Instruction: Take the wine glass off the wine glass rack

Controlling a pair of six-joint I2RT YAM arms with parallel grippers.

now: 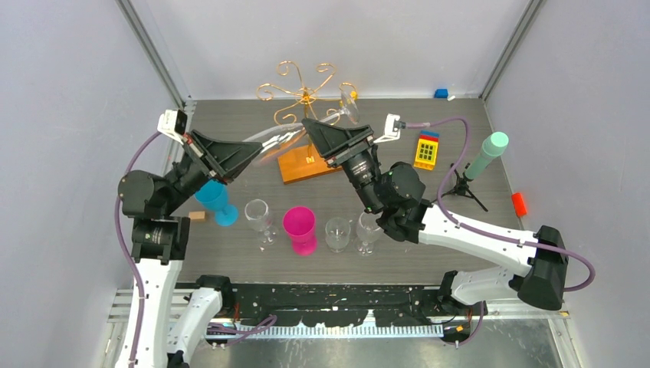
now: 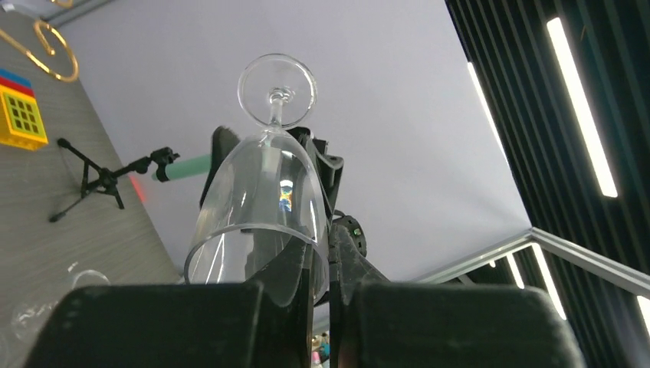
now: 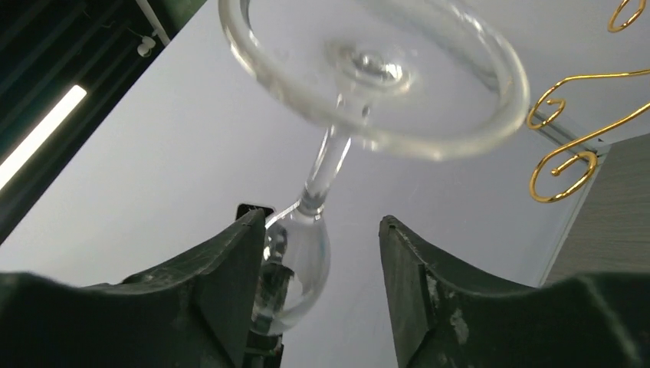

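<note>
L pincer (image 2: 326,303) clamps wine glass (image 2: 264,192) rim; R pincer (image 3: 322,222) parted round stem

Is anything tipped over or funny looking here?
Yes. The wine glass hangs sideways in the air beside the rack. The left gripper pinches its rim, and the right gripper has its fingers open around the stem.

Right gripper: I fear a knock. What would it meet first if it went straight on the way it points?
The wine glass: its stem crosses the gap between the open fingers of the right gripper, so probably that first. How far ahead it lies is unclear.
</note>
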